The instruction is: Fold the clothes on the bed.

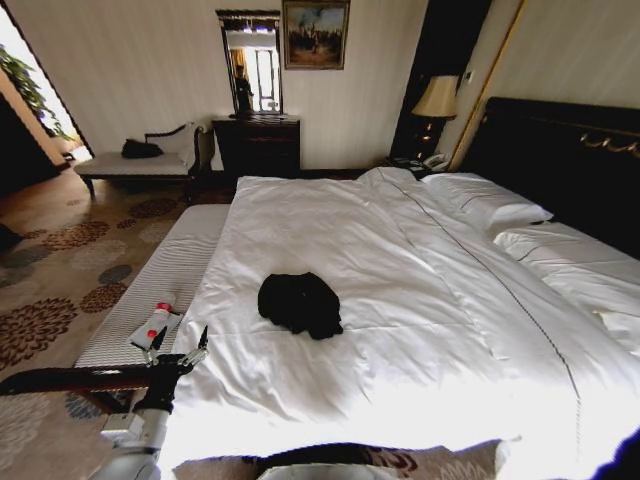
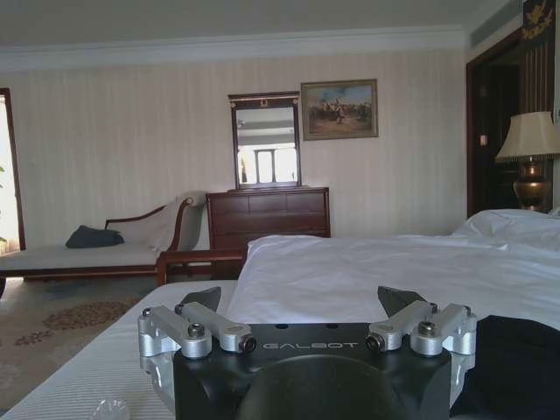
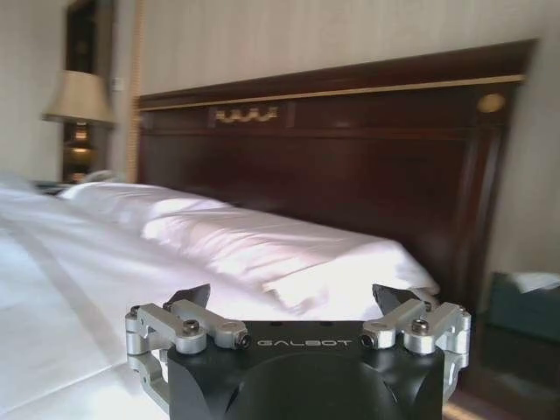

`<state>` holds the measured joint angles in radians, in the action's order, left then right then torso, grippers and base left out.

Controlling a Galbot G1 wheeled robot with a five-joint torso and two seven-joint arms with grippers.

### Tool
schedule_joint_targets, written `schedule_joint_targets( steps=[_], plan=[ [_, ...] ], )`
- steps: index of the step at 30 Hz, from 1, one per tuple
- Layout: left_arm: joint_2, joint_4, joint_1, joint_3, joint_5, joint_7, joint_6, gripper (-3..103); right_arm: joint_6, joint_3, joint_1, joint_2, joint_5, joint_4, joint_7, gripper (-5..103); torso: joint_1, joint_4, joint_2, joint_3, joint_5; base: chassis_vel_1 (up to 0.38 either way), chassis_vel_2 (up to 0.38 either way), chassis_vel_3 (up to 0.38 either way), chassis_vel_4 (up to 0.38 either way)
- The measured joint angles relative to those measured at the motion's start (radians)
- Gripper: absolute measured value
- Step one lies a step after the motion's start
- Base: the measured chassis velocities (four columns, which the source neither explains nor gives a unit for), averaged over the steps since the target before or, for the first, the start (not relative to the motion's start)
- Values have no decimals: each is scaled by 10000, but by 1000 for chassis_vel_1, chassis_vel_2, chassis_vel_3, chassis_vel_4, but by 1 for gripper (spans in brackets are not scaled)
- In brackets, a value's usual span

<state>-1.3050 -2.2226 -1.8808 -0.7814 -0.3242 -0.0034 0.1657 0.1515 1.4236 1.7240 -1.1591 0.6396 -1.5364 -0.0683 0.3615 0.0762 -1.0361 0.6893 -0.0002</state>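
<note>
Hotel-type bedroom w/ striped walls, a dresser (image 1: 256,146) and mirror at the far wall, a pale chaise (image 1: 140,162) off to the side. The bed (image 1: 420,300) takes up most of the floor – white duvet, pillows (image 1: 495,210) up by the dark headboard (image 3: 350,166).

The black T-shirt (image 1: 300,303) lies in a crumpled heap on the duvet, nearer the foot edge and the robot's left-hand side than the middle, not spread at all. Nothing touches it.

Left gripper (image 1: 192,352) hovers at the bed's left edge near the foot corner, fingers apart, holding nothing; just beside the shirt heap but clear of it. Right gripper (image 3: 297,302) is likewise spread and empty, over the right side of the bed, facing the headboard.

Judging by this, it's the very start – approach stage, no fold begun. Next move prob. calls for reaching in to the heap, pinching an edge of fabric and pulling it flat on the duvet before any fold; the bunched cloth makes finding a hem or shoulder the tricky bit.
</note>
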Motion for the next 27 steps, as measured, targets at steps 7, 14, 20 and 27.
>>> schedule_joint_targets(
  steps=[7,14,20,27],
  plan=[
    [-19,-70,-69,-6,53,-1,0,100,47,-920,499,-1262,-775,-2447,129,100,0,-9,0,1,-6,0,0,0,0],
    [-58,-81,-79,-40,76,-8,0,100,49,-1547,802,-1675,-1101,-3825,283,100,0,-7,0,0,-5,-15,-10,10,9],
    [-52,-72,-19,-84,51,-52,-23,100,263,-1657,926,-1731,-1375,-3881,290,100,1,-4,0,1,-4,-9,-6,5,6],
    [-35,-37,2,-44,68,-71,-43,100,954,-2184,1002,-1875,-1845,-4070,64,100,1,-8,0,0,-5,0,0,0,0]
  ],
)
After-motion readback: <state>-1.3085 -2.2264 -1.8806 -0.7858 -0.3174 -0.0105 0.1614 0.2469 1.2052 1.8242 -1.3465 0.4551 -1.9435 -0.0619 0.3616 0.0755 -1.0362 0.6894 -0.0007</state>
